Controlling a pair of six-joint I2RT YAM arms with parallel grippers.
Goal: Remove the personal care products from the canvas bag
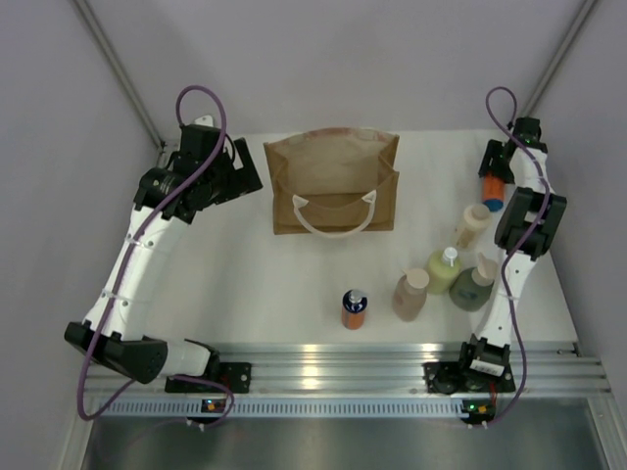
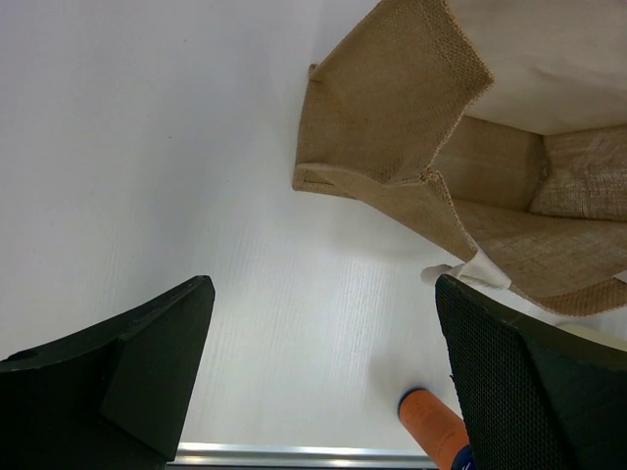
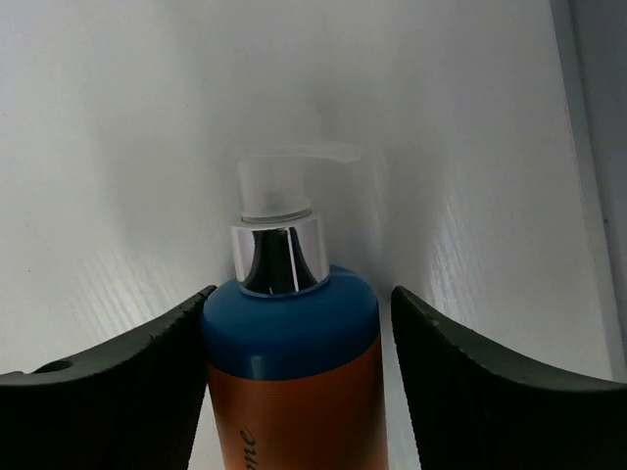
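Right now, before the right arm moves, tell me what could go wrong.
1. The orange bottle sits between the fingers of the right gripper, one touching it, the other showing a slight gap; it may slip or tip.
2. The cream bottle, yellow-green bottle and dark green bottle stand crowded beside the right arm; a careless sweep could knock them over.
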